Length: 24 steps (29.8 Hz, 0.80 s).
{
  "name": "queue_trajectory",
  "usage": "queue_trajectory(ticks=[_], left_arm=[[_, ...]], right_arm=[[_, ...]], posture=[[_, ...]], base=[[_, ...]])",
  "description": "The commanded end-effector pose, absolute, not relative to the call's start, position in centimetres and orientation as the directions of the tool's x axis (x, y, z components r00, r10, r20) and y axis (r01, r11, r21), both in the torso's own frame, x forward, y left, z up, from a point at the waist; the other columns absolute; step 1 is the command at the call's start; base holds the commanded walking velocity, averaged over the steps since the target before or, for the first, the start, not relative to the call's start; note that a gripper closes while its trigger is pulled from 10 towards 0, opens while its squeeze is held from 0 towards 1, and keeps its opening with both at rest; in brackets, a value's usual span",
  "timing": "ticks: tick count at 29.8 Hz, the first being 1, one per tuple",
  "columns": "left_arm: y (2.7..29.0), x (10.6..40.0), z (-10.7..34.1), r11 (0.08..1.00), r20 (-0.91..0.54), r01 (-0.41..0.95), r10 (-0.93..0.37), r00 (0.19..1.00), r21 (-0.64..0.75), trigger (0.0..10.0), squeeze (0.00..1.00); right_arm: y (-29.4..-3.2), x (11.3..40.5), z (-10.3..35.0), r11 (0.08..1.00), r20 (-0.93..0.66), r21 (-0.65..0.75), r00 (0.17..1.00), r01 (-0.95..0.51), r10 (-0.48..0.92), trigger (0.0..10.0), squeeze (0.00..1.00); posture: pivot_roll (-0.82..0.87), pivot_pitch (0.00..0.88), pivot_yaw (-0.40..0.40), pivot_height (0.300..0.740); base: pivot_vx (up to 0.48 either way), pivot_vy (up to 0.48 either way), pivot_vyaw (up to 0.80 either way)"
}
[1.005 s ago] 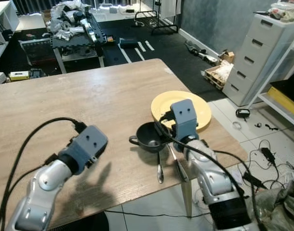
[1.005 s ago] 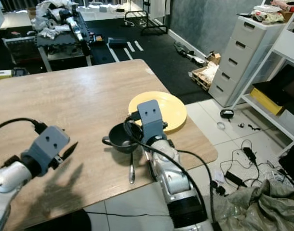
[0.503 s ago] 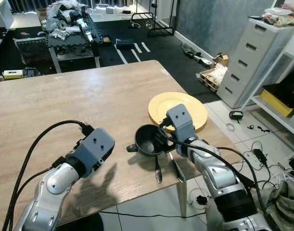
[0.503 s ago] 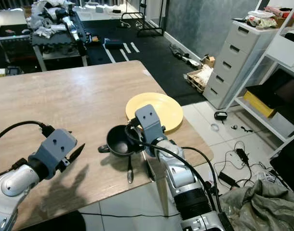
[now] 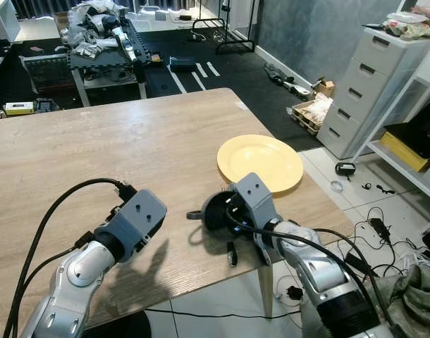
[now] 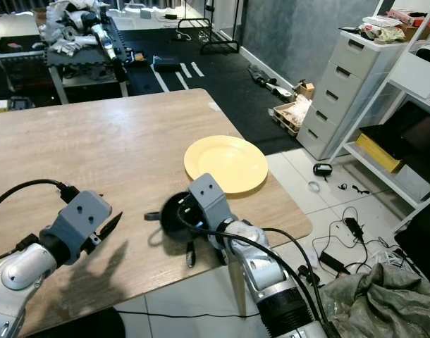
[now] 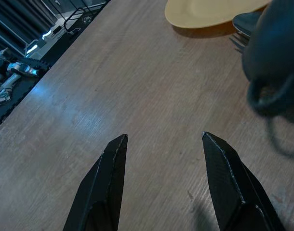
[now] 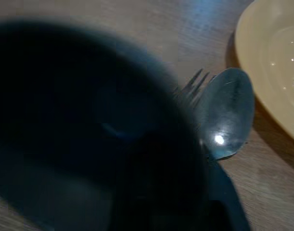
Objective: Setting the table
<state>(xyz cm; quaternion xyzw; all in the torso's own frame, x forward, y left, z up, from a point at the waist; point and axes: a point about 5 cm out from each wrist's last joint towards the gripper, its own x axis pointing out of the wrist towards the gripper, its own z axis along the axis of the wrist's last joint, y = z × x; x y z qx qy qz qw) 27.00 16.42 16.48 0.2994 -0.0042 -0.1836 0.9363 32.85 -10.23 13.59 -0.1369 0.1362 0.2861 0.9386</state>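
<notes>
A yellow plate (image 5: 259, 162) lies near the table's right edge. In front of it my right gripper (image 5: 229, 208) is shut on a dark cup (image 5: 213, 210), which is tilted just above the wood with its handle pointing left. A spoon (image 8: 224, 113) and a fork (image 8: 195, 84) lie side by side on the table under and beside the cup, heads toward the plate and handles (image 5: 231, 253) toward the near edge. My left gripper (image 7: 164, 137) hovers open over bare wood to the left of the cup, with nothing between its fingers.
The wooden table (image 5: 116, 148) ends close behind the cutlery at the near edge and just past the plate on the right. Beyond the right edge are white drawers (image 5: 373, 84), cables and a cloth heap on the floor. A cluttered bench (image 5: 106, 42) stands behind.
My right gripper has drawn back slightly toward the near edge and tipped the cup, whose inside no longer faces up. The left arm has barely moved.
</notes>
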Motion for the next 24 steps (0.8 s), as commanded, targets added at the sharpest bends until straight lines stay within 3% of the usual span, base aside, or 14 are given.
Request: queue_trajectory(ticks=[1, 16, 19, 21, 22, 23, 24], left_arm=[[16.3, 27.0, 16.3, 0.754, -0.113, 0.346, -0.343, 0.932, 0.558, 10.0, 0.00], [16.2, 27.2, 16.3, 0.749, -0.117, 0.355, -0.352, 0.928, 0.560, 10.0, 0.00], [15.9, 27.3, 16.1, 0.774, -0.111, 0.347, -0.342, 0.933, 0.529, 10.0, 0.00], [15.6, 27.6, 16.7, 0.852, -0.064, 0.305, -0.308, 0.949, 0.426, 10.0, 0.00], [15.4, 27.8, 17.0, 0.891, -0.037, 0.279, -0.285, 0.958, 0.358, 10.0, 0.00], [15.3, 27.9, 17.2, 0.920, -0.017, 0.258, -0.265, 0.964, 0.295, 10.0, 0.00], [15.3, 27.9, 17.2, 0.920, -0.017, 0.258, -0.265, 0.964, 0.295, 10.0, 0.00]], right_arm=[[-10.5, 32.8, 13.5, 0.814, -0.329, -0.147, 0.803, -0.563, 0.496, 0.0, 0.00], [-10.1, 32.5, 14.5, 0.845, -0.231, -0.014, 0.824, -0.535, 0.518, 0.0, 0.00], [-10.2, 32.4, 16.0, 0.876, -0.123, 0.050, 0.867, -0.480, 0.483, 0.0, 0.00], [-10.7, 32.3, 18.1, 0.903, 0.021, 0.126, 0.911, -0.411, 0.412, 0.0, 0.00], [-11.1, 32.1, 19.0, 0.911, 0.081, 0.172, 0.927, -0.375, 0.366, 6.8, 0.00], [-11.5, 31.9, 19.6, 0.918, 0.130, 0.205, 0.940, -0.338, 0.317, 10.0, 0.00], [-11.5, 31.9, 19.6, 0.918, 0.130, 0.205, 0.940, -0.338, 0.317, 10.0, 0.00]], posture=[[0.00, 0.031, 0.029, 0.740], [0.01, 0.028, 0.043, 0.740], [0.01, 0.025, 0.045, 0.740], [0.01, 0.020, 0.050, 0.740], [0.01, 0.020, 0.050, 0.740], [0.00, 0.018, 0.056, 0.740], [0.00, 0.018, 0.056, 0.740]], base=[[0.000, 0.000, 0.00], [0.000, 0.000, 0.00], [0.000, 0.000, 0.00], [0.000, 0.000, 0.00], [0.000, 0.000, 0.00], [0.000, 0.000, 0.00], [0.000, 0.000, 0.00]])
